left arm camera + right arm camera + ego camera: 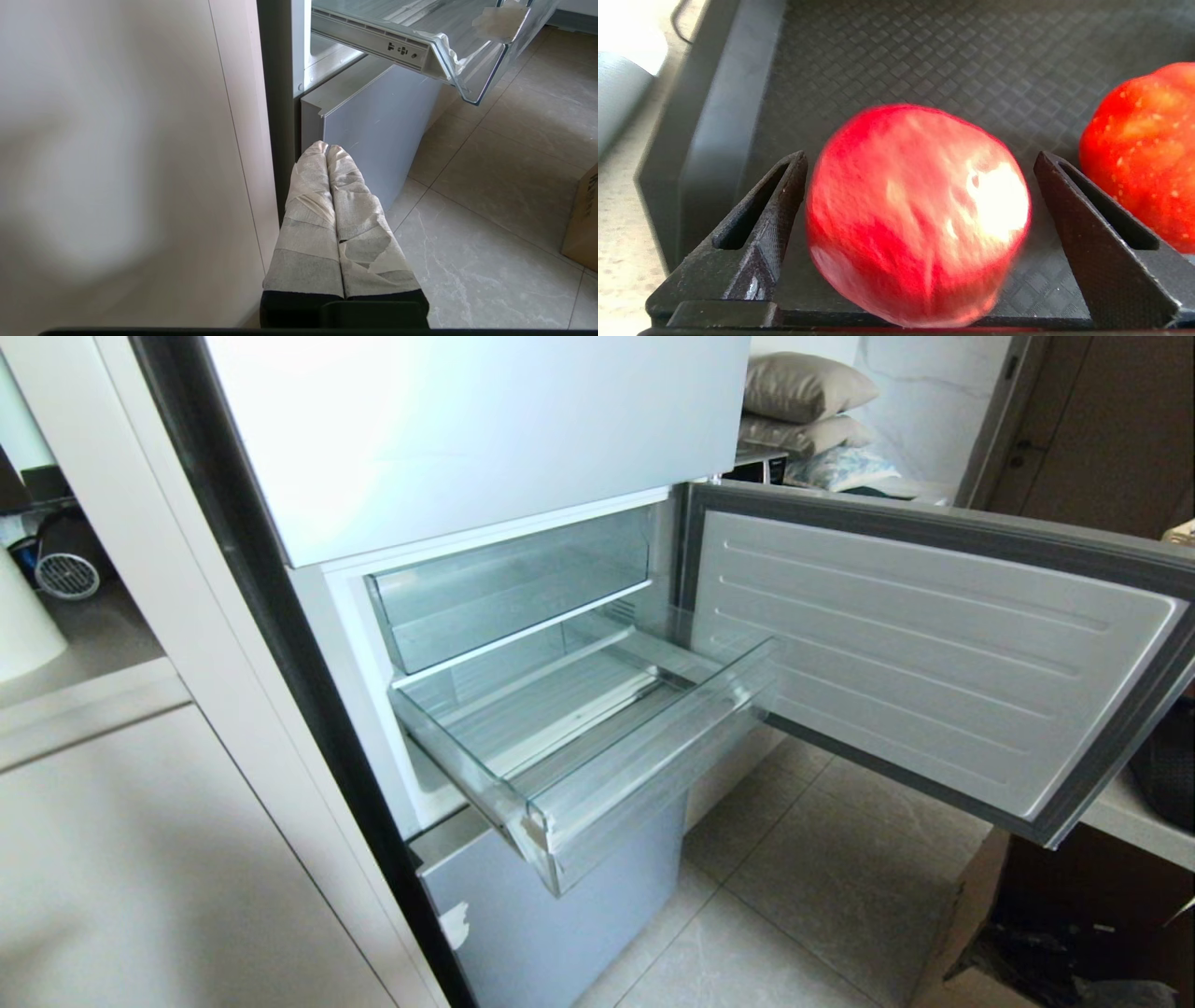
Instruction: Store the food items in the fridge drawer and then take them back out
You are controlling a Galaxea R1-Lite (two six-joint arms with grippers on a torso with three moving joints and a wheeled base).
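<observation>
Glossy red apple (917, 214) between matt black plastic fingers (752, 233), on matt diamond-textured black tray (924, 60); fridge drawer (597, 747) clear glossy plastic.

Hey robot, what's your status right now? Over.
Right tool open around the red apple in the black tray. Left tool shut, parked. Fridge drawer open, empty. Nothing blocking.

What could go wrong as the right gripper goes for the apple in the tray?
1. The right gripper is open around the apple, with little room on either side; a slight offset could nudge the round fruit and roll it across the black tray.
2. The tomato sits just outside one finger, so that finger may bump it.
3. The drawer juts out from the fridge; a carried fruit could clip its clear front lip.
</observation>
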